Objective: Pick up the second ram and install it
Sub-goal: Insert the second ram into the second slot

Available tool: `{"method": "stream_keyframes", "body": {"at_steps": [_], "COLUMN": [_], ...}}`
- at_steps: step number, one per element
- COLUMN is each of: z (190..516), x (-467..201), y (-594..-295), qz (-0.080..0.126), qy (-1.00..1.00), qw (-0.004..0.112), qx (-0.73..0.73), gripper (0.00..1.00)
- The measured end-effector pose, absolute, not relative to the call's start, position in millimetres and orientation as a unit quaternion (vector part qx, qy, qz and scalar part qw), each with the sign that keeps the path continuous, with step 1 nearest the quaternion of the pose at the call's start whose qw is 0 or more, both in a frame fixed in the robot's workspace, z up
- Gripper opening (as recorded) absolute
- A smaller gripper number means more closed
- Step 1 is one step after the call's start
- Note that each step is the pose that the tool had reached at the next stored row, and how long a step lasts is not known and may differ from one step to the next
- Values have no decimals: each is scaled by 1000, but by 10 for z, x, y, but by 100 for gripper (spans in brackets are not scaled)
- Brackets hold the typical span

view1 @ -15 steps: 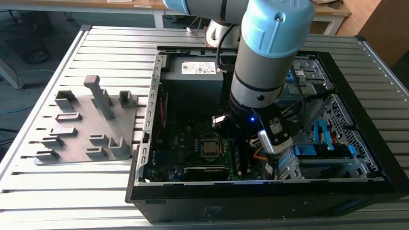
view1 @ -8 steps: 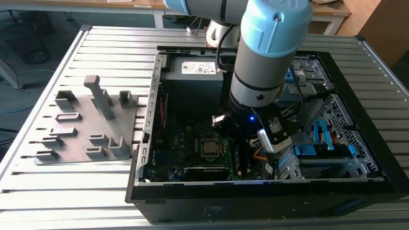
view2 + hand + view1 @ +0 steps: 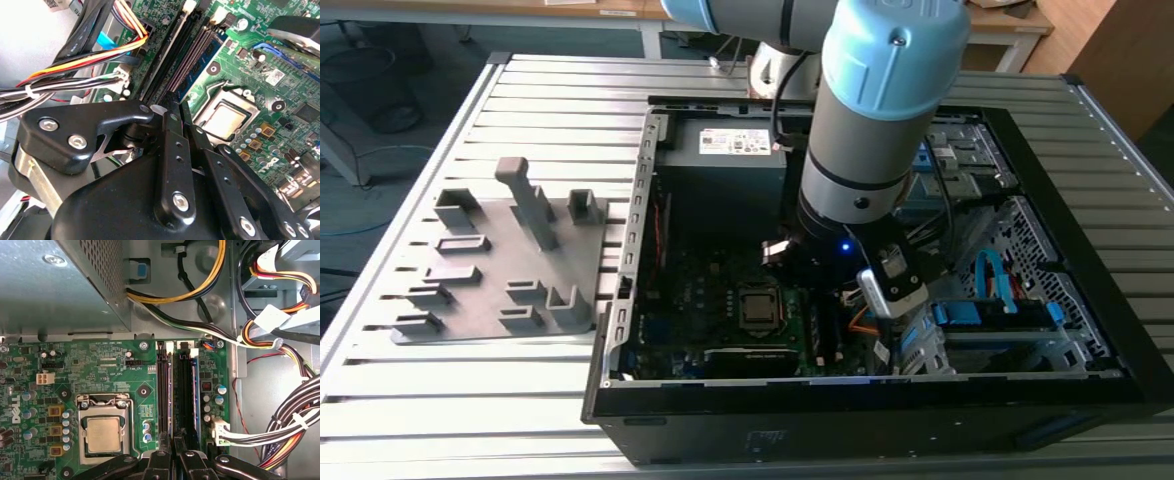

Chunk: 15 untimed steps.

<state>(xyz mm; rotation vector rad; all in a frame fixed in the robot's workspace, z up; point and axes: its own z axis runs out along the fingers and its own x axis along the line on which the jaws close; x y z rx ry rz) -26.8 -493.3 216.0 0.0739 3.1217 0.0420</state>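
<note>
Second wrist view shows my fingers (image 3: pixel 170 140) pressed together, with nothing visible between them. Just ahead of them the blue-green memory stick (image 3: pixel 209 47) stands in its slot, its near end hidden behind my fingertips.

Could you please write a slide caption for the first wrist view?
Claw poised over the motherboard's memory slots, beside the CPU socket.

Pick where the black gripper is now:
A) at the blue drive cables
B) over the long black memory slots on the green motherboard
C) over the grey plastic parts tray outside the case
B: in the first wrist view the black gripper sits over the long black memory slots, beside the silver processor on the green motherboard.
</note>
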Motion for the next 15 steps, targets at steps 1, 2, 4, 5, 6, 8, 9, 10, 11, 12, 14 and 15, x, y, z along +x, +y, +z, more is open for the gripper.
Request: {"method": "stream_keyframes", "body": {"at_steps": [1, 2, 4, 5, 6, 8, 9, 10, 11, 12, 14, 15], "z": [2158, 2158, 2158, 2158, 2158, 2159, 2159, 2159, 2159, 2159, 2161, 2164], "x": [-268, -268, -268, -267, -267, -268, -268, -268, -268, -267, -265, -263], "y": [-4930, -4929, -4922, -4919, -4919, -4919, -4918, -4918, -4918, -4918, -4917, -4917], "qz": [14, 14, 14, 14, 14, 14, 14, 14, 14, 14, 14, 14], "qy": [1000, 1000, 1000, 1000, 1000, 1000, 1000, 1000, 1000, 1000, 1000, 1000], "qw": [9, 9, 9, 9, 9, 9, 9, 9, 9, 9, 9, 9], "qx": [23, 21, 18, 16, 14, 12, 12, 12, 12, 12, 12, 12], "gripper": [14, 14, 14, 14, 14, 14, 14, 14, 14, 14, 14, 14]}}
